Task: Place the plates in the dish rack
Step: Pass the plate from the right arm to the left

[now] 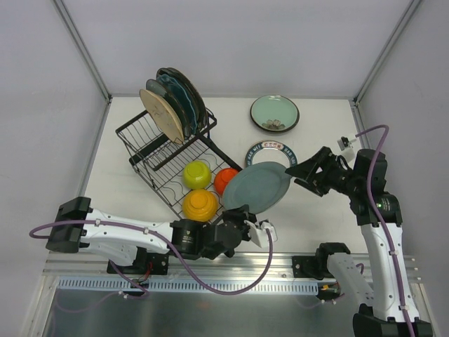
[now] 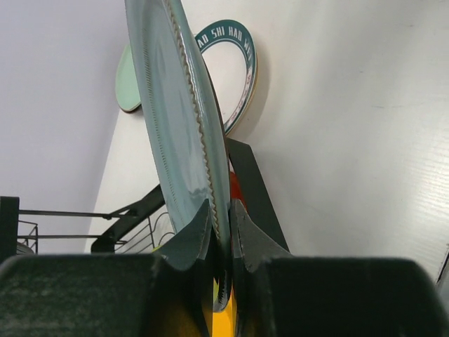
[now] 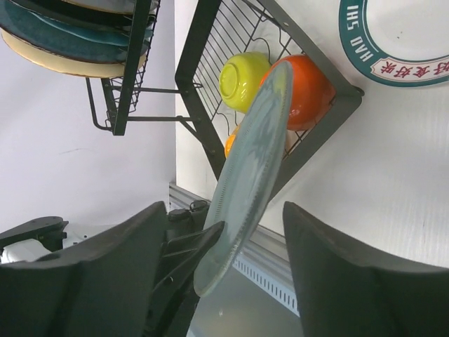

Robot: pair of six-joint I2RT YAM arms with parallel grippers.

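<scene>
At far left, the left arm (image 1: 105, 235) reaches across the near edge of the desk (image 1: 330, 130), its left fingers (image 2: 202, 233) pinched tight on the lower rim of a grey-blue plate (image 1: 256, 186), which stands tilted on edge in the air just right of the rack (image 1: 226, 154).

The black wire rack sits on the left half of the desk. Several plates (image 1: 172, 105) stand upright in its raised slotted section at the back. Three bowls lie in its lower basket: yellow (image 1: 197, 173), orange (image 1: 200, 203) and red (image 1: 224, 180), the last just beside the held plate.

Behind the grey-blue plate, a white plate (image 1: 272, 149) with a teal lettered rim lies flat on the desk, partly hidden. Farther back lies a mint plate (image 1: 274, 112), apart from it.

At right, the right fingers (image 3: 119, 267) stand wide apart with the upper edge of the grey-blue plate between them (the wrist view shows a clear gap to one finger; contact with the other cannot be told).
</scene>
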